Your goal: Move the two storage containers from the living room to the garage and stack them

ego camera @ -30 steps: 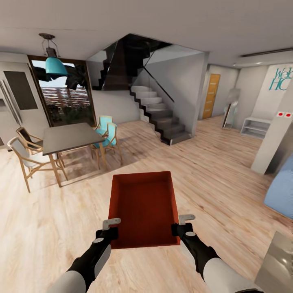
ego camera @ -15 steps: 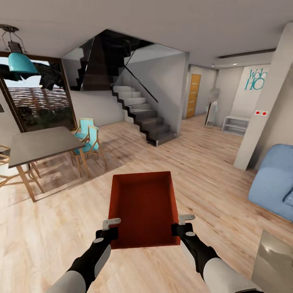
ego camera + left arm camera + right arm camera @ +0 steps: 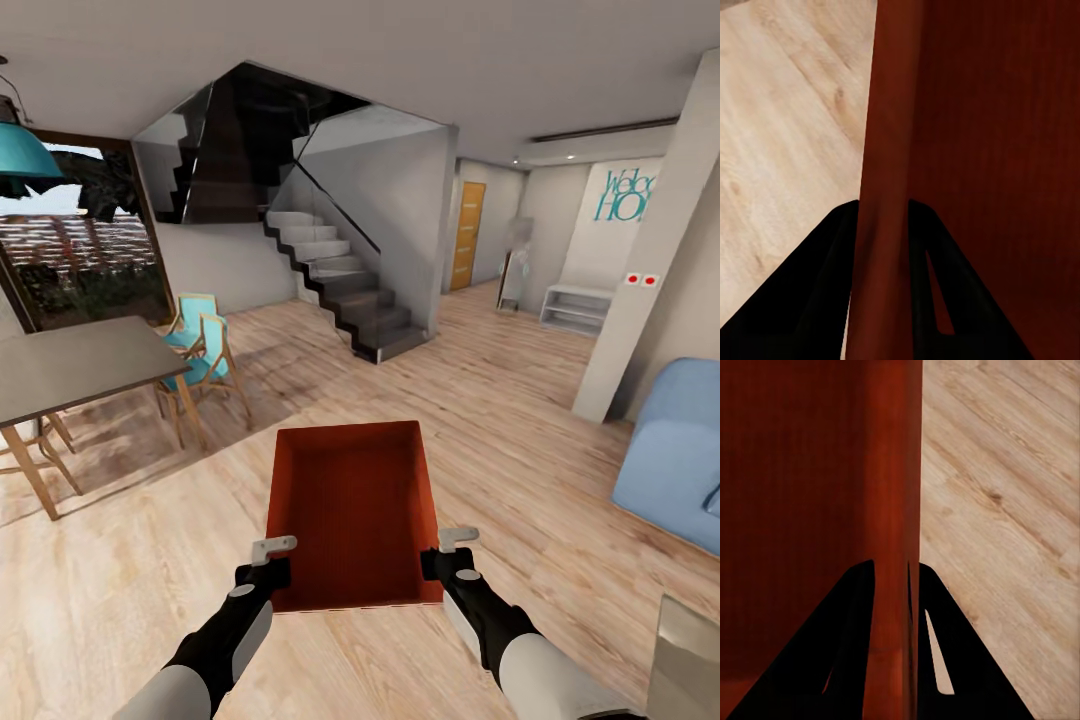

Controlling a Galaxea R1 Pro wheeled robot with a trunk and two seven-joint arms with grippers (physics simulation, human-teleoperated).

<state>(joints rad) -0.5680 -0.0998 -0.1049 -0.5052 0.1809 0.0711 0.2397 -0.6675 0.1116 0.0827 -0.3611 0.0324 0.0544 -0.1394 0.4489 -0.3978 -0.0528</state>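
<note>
I carry one bin (image 3: 355, 515), both tools, left tool (image 3: 272, 562) and right tool (image 3: 444, 552), clamped on its side walls; garage not yet reached.

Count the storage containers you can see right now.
1. One storage container is held over the wood floor, left hand and right hand clamping its side walls. The other may be elsewhere.
</note>
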